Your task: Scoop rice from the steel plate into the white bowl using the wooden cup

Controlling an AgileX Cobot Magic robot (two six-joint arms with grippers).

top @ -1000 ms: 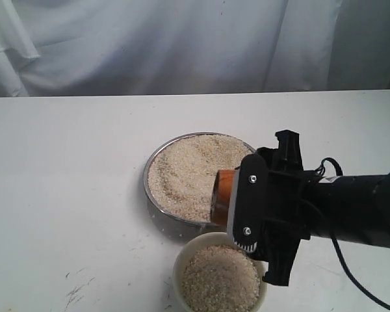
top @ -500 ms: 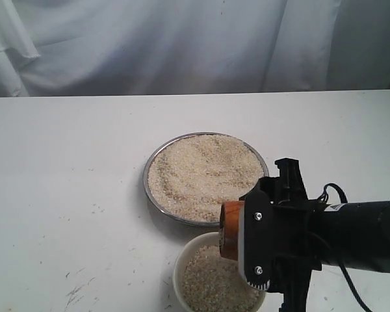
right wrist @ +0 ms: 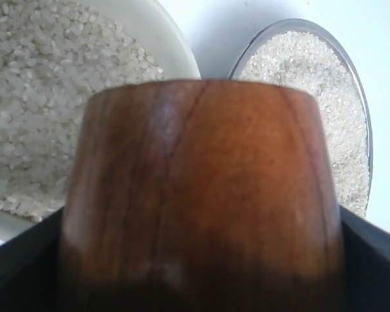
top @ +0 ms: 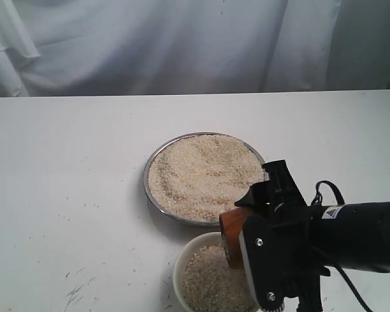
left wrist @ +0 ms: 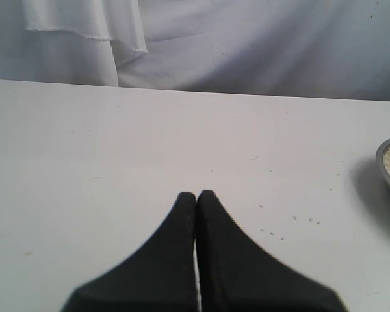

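L gripper [left wrist: 196,196], seen only by its wrist cam, hangs low over the white table [top: 65,195] w/ fingers pressed together, nothing between. Centre frame: steel plate [top: 145,177] spread w/ rice [top: 195,172]. Just below, at bottom centre, sits the white bowl [top: 177,276], also holding rice. Lower right: R gripper [top: 244,221] pinches the wooden cup [top: 231,227], tilted above the bowl's right rim.

Exterior elevated; wrist views close; share steel plate [top: 145,177].
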